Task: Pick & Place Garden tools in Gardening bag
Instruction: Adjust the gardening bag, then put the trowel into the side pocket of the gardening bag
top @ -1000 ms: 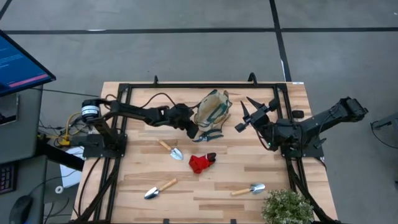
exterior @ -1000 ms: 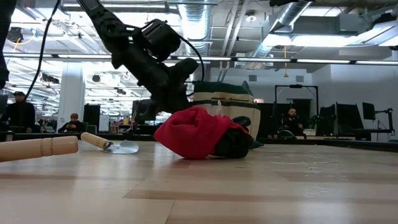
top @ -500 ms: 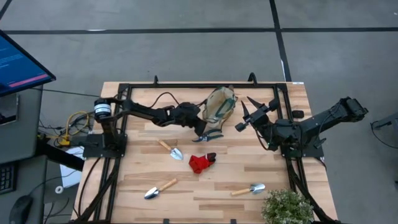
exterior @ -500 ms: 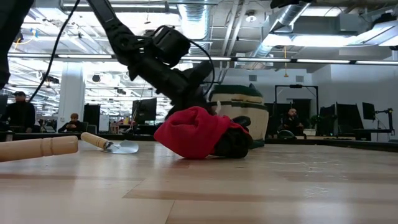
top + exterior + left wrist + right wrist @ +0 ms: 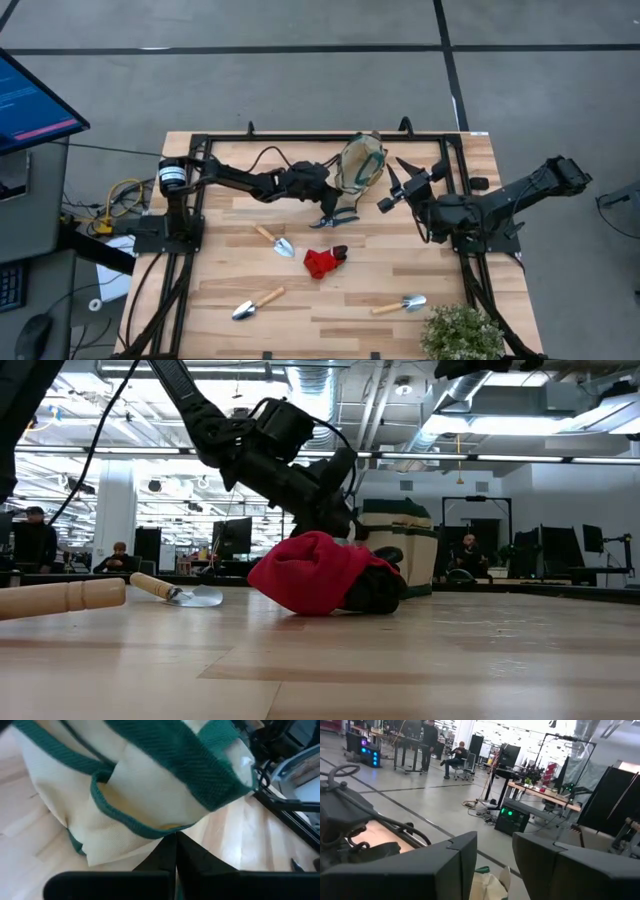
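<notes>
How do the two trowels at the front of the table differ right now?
The left trowel lies with its silver blade pointing left and handle to the right; the right trowel is reversed, blade right, handle left. The right trowel lies close to the potted plant; the left trowel has nothing beside it. Both have wooden handles and lie flat, untouched.

Bag [image 5: 360, 165] behind glove [image 5: 322, 262], trowels [image 5: 258, 301] in front.

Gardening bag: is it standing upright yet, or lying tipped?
Upright: in the low view the gardening bag stands on its base behind the glove.
</notes>
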Robot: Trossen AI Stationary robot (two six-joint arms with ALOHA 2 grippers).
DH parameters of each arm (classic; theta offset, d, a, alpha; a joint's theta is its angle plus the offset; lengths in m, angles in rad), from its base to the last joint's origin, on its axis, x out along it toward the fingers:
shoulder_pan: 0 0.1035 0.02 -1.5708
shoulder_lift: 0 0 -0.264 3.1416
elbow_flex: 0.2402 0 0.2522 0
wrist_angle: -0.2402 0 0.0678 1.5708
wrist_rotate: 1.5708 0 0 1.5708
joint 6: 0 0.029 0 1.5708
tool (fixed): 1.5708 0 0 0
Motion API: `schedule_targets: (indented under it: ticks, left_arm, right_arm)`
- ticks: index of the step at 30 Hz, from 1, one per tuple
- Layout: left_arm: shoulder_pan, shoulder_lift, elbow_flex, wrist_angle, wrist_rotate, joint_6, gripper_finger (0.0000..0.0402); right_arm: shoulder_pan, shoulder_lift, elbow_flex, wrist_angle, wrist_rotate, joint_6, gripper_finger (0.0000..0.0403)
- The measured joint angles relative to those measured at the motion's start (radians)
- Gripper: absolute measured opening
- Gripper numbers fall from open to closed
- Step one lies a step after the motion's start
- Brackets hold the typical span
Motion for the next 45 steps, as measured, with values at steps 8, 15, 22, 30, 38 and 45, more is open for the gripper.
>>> schedule_targets:
  ticks: [8, 15, 22, 30, 38, 45]
  left_arm:
    - [0.000, -0.140, -0.001, -0.209, 0.106, 0.061, 0.0003]
    - [0.021, -0.446, -0.001, -0.598, 0.101, 0.137, 0.0003]
    - [0.045, -0.749, -0.001, -0.929, 0.109, 0.157, 0.0022]
    - [0.000, -0.890, -0.003, -1.397, 0.155, 0.235, 0.0125]
    - [-0.144, -0.732, -0.003, -1.437, 0.115, 0.443, 0.0204]
    - [-0.224, -0.563, -0.003, -1.399, 0.127, 0.685, 0.0212]
  right_arm:
    - [0.040, 0.019, 0.000, -0.018, -0.016, 0.037, 0.0126]
    - [0.095, 0.019, 0.007, -0.016, -0.028, 0.154, 0.0171]
    - [0.137, 0.019, 0.055, -0.016, -0.031, 0.175, 0.0207]
    - [0.144, 0.019, 0.066, -0.039, -0.031, 0.178, 0.0207]
    - [0.143, 0.019, 0.066, -0.074, -0.028, 0.201, 0.0188]
    - [0.143, 0.018, 0.066, -0.152, -0.031, 0.282, 0.0183]
